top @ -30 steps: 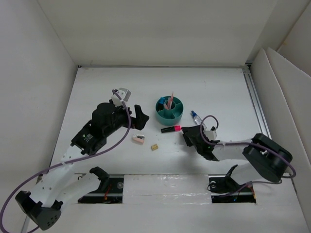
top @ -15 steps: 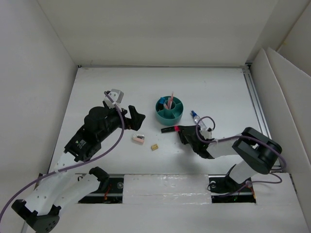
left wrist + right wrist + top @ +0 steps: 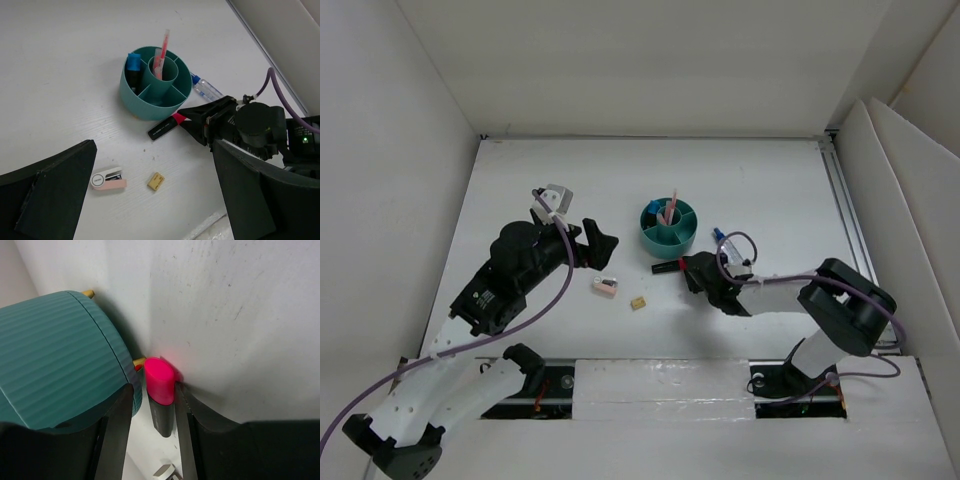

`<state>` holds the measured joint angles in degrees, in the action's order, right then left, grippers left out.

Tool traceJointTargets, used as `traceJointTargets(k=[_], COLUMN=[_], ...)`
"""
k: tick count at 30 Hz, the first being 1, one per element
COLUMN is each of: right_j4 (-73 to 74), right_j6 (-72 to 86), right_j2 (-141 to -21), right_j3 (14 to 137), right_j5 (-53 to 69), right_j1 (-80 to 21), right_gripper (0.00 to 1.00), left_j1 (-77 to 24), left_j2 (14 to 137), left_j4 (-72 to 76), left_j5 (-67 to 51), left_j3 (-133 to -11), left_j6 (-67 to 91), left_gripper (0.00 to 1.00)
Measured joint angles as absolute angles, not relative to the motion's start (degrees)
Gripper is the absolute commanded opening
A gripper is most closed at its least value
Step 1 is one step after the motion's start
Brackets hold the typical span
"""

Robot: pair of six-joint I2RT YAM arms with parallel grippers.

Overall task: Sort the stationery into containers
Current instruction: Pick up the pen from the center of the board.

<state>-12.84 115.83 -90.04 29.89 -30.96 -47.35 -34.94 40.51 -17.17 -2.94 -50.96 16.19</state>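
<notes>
Across the white table [image 3: 520, 180], loose stationery around a teal organizer [image 3: 669, 243].

Left of the organizer and well apart from it, the left gripper [image 3: 603, 245]: fingers spread wide, nothing between them.

On the organizer's near-right side, just beside its ribbed wall, the right gripper [image 3: 687, 266]: set low, fingers straddling the pink end of a marker [image 3: 666, 267]. Touches it with one finger, leaves a thin gap at the other, so not yet pinching.

The organizer itself: upright, a central cup ringed by divided compartments.

Just on the organizer's near side, the marker: flat on the table, black body pointing left, pink cap close to the wall.

In the organizer's central cup, a pink pen [image 3: 162, 50], tilted.

In an outer compartment on the organizer's left, a blue-ended marker [image 3: 133, 62], standing.

Right of the organizer and near it, a small clear bottle [image 3: 723, 240], lying flat.

Near-left of the organizer, apart from it, a small pink-and-white stapler [image 3: 605, 287].

On the organizer's near side, farther out than the marker, a tiny tan block [image 3: 638, 302].
</notes>
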Motion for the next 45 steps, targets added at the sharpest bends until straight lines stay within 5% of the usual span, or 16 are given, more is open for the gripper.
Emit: traceJointTargets(k=[30, 45], right_j4=[20.10, 21.56], right_j6=[115.74, 115.52], right_j2=[-89.71, -89.56], right_j3=[44.47, 44.97], right_j5=[-24.53, -23.51], right_j1=[-43.03, -42.00], right_gripper=[0.43, 0.42], left_j1=[-34.94, -34.94], left_j2=[38.04, 37.67], left_j4=[-17.52, -17.56], left_j5=[-3.40, -3.42], left_j3=[-50.96, -50.96], left_j6=[16.19, 16.21], left_gripper=[1.00, 1.00])
